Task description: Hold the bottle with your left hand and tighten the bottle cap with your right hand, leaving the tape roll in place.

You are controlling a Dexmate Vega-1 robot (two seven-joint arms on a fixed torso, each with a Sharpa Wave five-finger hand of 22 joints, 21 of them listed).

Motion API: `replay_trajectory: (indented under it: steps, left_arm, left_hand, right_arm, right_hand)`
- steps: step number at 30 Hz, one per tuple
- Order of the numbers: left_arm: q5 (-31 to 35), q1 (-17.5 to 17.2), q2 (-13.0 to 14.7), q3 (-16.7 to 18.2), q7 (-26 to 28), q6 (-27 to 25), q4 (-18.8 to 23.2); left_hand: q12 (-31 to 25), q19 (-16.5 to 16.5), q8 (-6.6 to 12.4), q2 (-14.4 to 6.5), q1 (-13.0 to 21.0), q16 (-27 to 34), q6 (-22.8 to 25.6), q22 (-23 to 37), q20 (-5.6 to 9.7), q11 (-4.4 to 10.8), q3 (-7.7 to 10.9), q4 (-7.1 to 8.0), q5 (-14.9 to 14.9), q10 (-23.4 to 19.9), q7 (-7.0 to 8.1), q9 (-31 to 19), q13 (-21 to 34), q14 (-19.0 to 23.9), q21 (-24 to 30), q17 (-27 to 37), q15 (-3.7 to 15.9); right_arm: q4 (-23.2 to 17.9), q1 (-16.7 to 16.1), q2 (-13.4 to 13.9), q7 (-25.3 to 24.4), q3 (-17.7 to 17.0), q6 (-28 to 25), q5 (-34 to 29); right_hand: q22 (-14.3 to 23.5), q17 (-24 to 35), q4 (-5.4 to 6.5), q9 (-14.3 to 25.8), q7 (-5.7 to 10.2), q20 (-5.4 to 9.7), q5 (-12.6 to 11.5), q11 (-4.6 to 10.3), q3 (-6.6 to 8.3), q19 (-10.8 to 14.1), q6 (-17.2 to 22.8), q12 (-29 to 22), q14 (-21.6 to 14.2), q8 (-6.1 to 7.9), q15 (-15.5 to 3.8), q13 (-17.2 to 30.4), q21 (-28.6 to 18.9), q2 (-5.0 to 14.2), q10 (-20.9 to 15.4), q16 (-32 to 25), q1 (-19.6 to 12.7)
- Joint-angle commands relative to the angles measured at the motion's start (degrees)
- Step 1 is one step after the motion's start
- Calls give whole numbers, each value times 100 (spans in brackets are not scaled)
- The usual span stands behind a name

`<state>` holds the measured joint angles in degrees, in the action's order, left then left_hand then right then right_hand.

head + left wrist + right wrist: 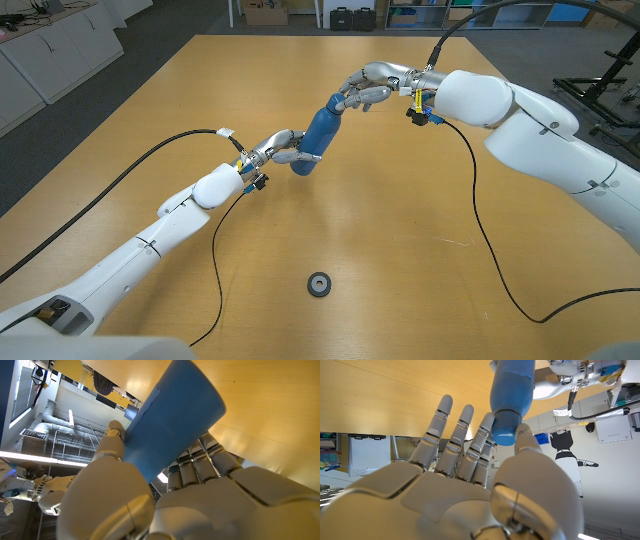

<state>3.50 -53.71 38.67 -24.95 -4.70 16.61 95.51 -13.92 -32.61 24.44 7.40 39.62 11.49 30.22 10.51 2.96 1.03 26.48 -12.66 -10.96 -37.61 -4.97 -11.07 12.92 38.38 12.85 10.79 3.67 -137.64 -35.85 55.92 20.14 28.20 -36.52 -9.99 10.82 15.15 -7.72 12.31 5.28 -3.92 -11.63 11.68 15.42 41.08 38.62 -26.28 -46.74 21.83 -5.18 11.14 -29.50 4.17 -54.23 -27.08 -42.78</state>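
No brand, label or readable writing can be made out on any object. One blue bottle (318,135) is seen above the middle of the wooden table (420,270), tilted, its base gripped by the left hand (283,148) and its cap (504,437) pinched between thumb and fingers of the right hand (368,88). One tape roll (319,284) lies flat on the near part of the table, well apart from both hands.
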Motion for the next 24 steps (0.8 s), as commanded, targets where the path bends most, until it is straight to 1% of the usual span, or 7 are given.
replay_trajectory:
  steps: [1, 4, 8, 16, 20, 21, 24]
  left_arm:
    - [28, 34, -16, -17, -6, -33, 31]
    - [32, 45, -27, -27, -8, -31, 22]
    - [48, 49, -33, -32, 2, -20, 22]
    - [50, 19, -33, -18, 31, -26, 53]
    - [54, -3, -27, -9, 49, -25, 69]
    - [54, -8, -26, -6, 55, -20, 71]
    - [54, -20, -22, 1, 66, -10, 80]
  left_hand:
    - [22, -39, 13, -673, 298, 1, 1008, 22, 715, 476, 387, 355, -27, -503, 932, -9, 22, 55, -9, 32, 892]
    - [23, -42, 12, -680, 299, 0, 1012, 22, 712, 455, 392, 355, -29, -502, 938, -10, 25, 54, -9, 33, 895]
    - [24, -39, 6, -685, 297, 0, 1007, 22, 709, 457, 397, 355, -29, -504, 934, -10, 28, 57, -11, 33, 894]
    - [27, -40, 5, -687, 298, -3, 1014, 22, 715, 472, 403, 351, -30, -506, 937, -11, 31, 55, -11, 33, 893]
    - [27, -38, 2, -688, 293, -2, 1014, 23, 713, 471, 404, 352, -29, -508, 936, -11, 34, 58, -13, 33, 890]
    - [28, -40, 1, -688, 292, -2, 1014, 23, 712, 471, 405, 352, -29, -508, 935, -11, 35, 57, -12, 33, 890]
    - [29, -38, 3, -688, 291, -3, 1023, 23, 713, 470, 407, 351, -30, -508, 934, -11, 36, 57, -13, 33, 890]
  right_arm:
    - [-139, 30, -25, -52, 72, -291, -119]
    - [-160, 9, -41, -92, 54, -342, -106]
    - [-186, 20, -51, -110, 64, -419, -101]
    - [-234, 180, -52, -21, 210, -609, -162]
    - [-268, 301, -49, 68, 323, -743, -230]
    - [-277, 337, -49, 98, 356, -782, -249]
    - [-315, 440, -42, 187, 455, -903, -318]
  right_hand:
    - [13, 8, 30, 19, 402, 156, 57, 46, -33, 214, 953, -110, -487, 311, -520, 36, -113, 261, -460, -174, -161]
    - [14, 37, 39, 18, 356, 256, 80, 57, -53, 328, 1103, -227, -767, 380, -583, 97, -160, 294, -834, -284, -164]
    - [15, 74, 44, 12, 263, 392, 97, 56, -85, 519, 1489, -417, -1100, 547, -634, 231, -241, 311, -1314, -389, -167]
    - [14, 142, 110, 11, 199, 604, 107, 27, -193, 820, 2048, -715, -1618, 806, -671, 499, -370, 298, -1911, -540, -52]
    - [15, 179, 142, 103, 116, 727, 108, -13, -269, 1039, 2347, -923, -1862, 1021, -713, 717, -463, 259, -2229, -584, 32]
    - [15, 192, 148, 148, 144, 750, 108, -17, -294, 1094, 2457, -985, -1923, 1105, -714, 785, -487, 236, -2315, -595, 57]
    - [15, 217, 160, 251, 125, 821, 100, -18, -331, 1208, 2566, -1173, -2055, 1248, -725, 961, -536, 220, -2569, -612, 98]
